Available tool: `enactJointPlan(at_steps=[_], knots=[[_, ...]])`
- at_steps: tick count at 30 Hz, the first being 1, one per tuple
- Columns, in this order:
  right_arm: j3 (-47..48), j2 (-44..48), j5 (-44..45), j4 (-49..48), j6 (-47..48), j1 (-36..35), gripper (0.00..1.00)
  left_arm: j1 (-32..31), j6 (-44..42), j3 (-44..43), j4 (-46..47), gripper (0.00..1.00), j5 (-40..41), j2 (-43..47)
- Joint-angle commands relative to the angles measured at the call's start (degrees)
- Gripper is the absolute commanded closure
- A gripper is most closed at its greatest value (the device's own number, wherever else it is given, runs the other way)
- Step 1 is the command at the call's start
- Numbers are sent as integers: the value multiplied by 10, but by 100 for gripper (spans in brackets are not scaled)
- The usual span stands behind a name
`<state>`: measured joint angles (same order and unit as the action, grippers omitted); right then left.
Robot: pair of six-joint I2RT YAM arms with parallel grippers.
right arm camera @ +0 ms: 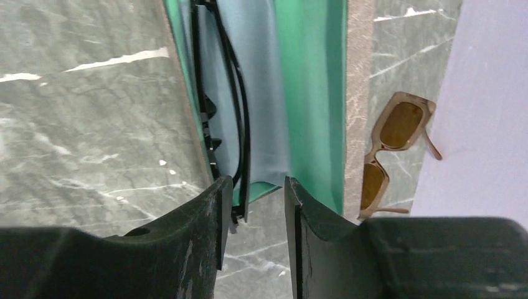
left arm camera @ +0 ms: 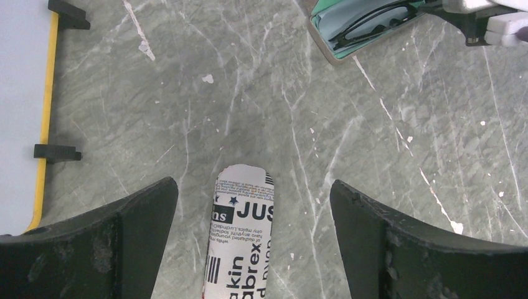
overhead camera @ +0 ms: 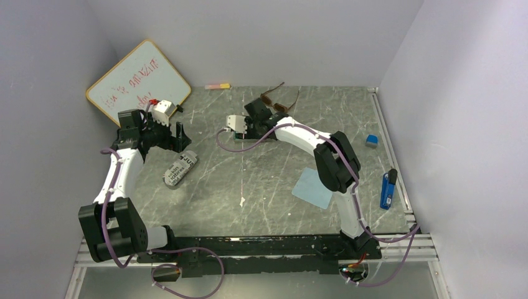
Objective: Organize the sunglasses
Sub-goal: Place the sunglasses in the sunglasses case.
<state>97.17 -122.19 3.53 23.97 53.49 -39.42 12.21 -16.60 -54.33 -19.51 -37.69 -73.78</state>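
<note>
The black sunglasses [right arm camera: 236,93] lie in the open case with green lining [right arm camera: 311,93], also seen in the left wrist view as black sunglasses [left arm camera: 373,22] in the case [left arm camera: 330,47]. My right gripper [right arm camera: 256,184] hangs over the case's near end; one end of the black frame sits by its left finger [right arm camera: 212,212], with a gap to the other finger. The brown sunglasses [overhead camera: 278,99] [right arm camera: 389,149] lie by the back wall, just beyond my right gripper [overhead camera: 254,118]. My left gripper [overhead camera: 179,136] [left arm camera: 252,184] is wide open above the grey lettered pouch [left arm camera: 243,237] [overhead camera: 180,169].
A whiteboard [overhead camera: 138,81] leans at the back left, close to my left arm. A light blue cloth [overhead camera: 313,188] lies mid-right. A blue pen-like thing [overhead camera: 387,190] and a small blue block [overhead camera: 372,141] sit near the right wall. A pink-yellow stick [overhead camera: 217,86] lies at the back.
</note>
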Motion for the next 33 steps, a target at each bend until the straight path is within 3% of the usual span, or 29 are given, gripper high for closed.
enactJointPlan(at_steps=[1,6,33], knots=[[37,17,-60,55,-15,1,59,5,8,1,7,4,-19,-2],[43,8,-62,88,-5,1,59,5,7,0,6,4,-21,-1],[-13,-5,37,-28,6,3,60,13,9,-1,4,4,-26,-5]])
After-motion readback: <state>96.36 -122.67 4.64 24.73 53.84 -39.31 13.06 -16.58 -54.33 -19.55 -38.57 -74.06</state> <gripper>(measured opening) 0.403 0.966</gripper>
